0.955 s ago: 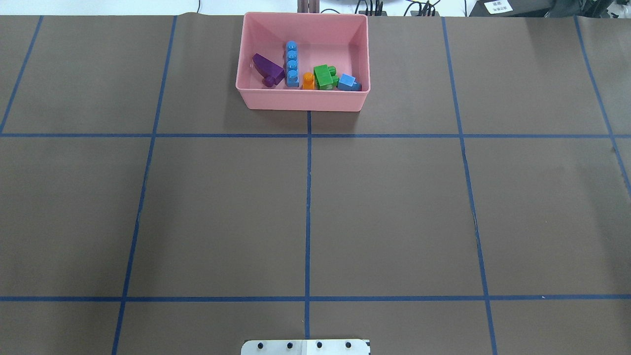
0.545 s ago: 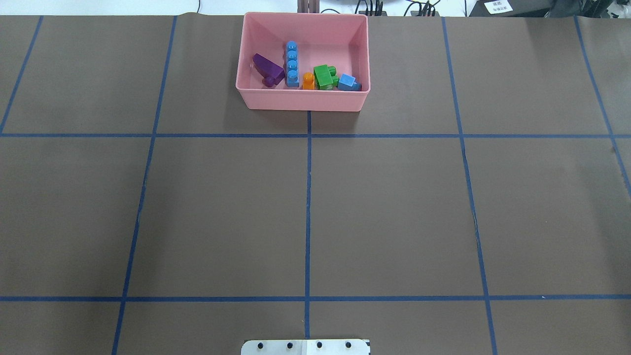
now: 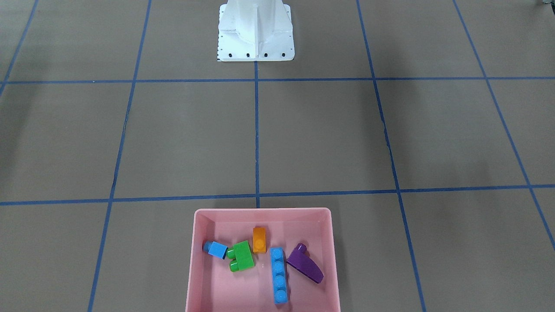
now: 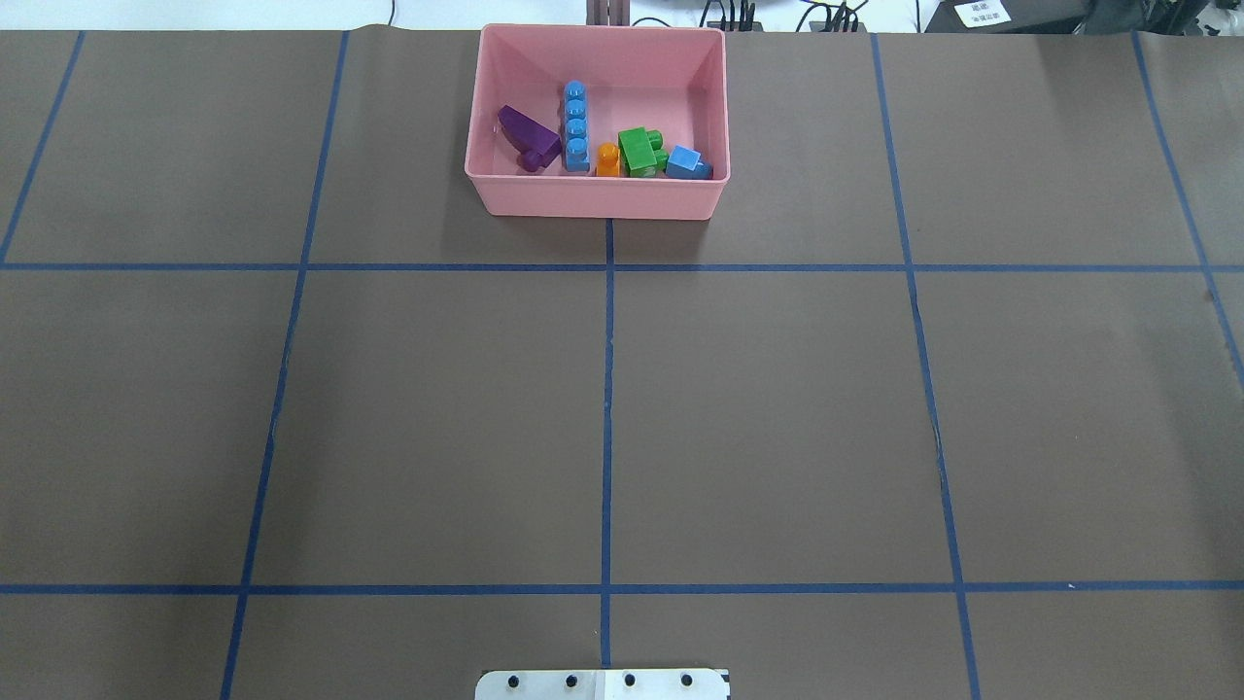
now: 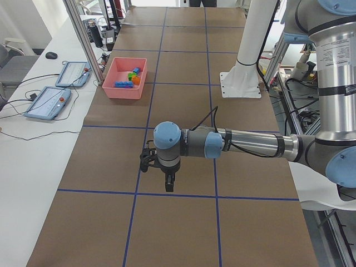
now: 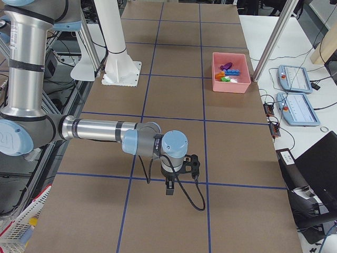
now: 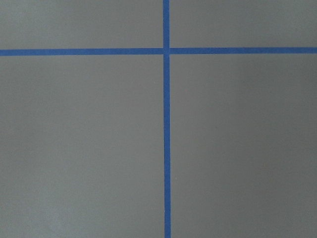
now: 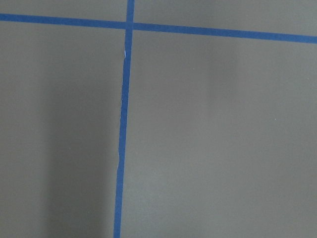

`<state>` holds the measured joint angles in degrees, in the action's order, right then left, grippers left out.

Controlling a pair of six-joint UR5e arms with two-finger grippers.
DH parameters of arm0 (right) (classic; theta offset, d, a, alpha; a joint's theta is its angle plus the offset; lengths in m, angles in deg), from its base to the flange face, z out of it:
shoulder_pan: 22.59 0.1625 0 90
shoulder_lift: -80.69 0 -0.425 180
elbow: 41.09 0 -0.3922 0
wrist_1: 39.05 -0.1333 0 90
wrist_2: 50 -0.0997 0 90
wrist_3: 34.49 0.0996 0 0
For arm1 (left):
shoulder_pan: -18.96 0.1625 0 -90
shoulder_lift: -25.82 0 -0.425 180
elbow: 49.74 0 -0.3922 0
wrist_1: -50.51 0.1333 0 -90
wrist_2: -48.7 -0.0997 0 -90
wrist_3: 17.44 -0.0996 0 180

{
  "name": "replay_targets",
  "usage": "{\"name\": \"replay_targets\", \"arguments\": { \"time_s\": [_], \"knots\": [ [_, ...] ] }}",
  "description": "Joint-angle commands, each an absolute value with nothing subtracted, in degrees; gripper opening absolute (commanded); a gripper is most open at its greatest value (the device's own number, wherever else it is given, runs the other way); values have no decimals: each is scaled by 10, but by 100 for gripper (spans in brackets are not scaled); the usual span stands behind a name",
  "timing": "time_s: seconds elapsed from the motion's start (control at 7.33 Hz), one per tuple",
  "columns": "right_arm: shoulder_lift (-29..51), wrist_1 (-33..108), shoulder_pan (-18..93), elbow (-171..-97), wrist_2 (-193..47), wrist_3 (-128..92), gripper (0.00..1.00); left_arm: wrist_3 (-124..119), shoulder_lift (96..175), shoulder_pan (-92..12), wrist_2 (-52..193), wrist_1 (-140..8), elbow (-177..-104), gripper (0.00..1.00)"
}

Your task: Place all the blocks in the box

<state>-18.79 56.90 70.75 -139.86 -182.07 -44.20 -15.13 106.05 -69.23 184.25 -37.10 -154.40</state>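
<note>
The pink box [image 4: 593, 194] stands at the table's far middle and also shows in the front-facing view [image 3: 197, 268]. All five blocks lie inside it: the purple wedge [image 4: 525, 131], the long blue brick [image 4: 576, 126], the orange brick [image 4: 608, 160], the green brick [image 4: 639, 151] and the small blue brick [image 4: 686, 162]. My left gripper [image 5: 168, 186] shows only in the exterior left view, pointing down over bare table far from the box. My right gripper [image 6: 169, 188] shows only in the exterior right view, likewise far from the box. I cannot tell whether either is open or shut.
The white robot base [image 3: 256, 34] stands at the near middle of the table. Blue tape lines grid the brown table cover. Tablets and cables [image 5: 53, 100] lie on the white bench beyond the box. Both wrist views show only table cover and tape.
</note>
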Motion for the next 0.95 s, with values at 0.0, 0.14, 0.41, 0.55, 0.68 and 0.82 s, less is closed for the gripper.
{"name": "replay_targets", "arguments": {
  "time_s": [0.0, 0.14, 0.41, 0.55, 0.68, 0.82],
  "knots": [
    [-187, 567, 707, -1399, -1818, -440, 100, -152, 1062, -693, 1842, -372, -1541, 100],
    [-187, 567, 707, -1407, -1820, -441, 100, -152, 1062, -693, 1842, -372, -1541, 100],
    [-183, 567, 707, -1416, -1823, -439, 100, -152, 1062, -693, 1842, -372, -1541, 100],
    [-182, 567, 707, -1417, -1824, -439, 100, -151, 1062, -693, 1843, -372, -1541, 100],
    [-181, 567, 707, -1418, -1824, -438, 100, -151, 1062, -693, 1843, -372, -1541, 100],
    [-179, 567, 705, -1419, -1825, -438, 100, -151, 1062, -693, 1843, -372, -1541, 100]
  ]
}}
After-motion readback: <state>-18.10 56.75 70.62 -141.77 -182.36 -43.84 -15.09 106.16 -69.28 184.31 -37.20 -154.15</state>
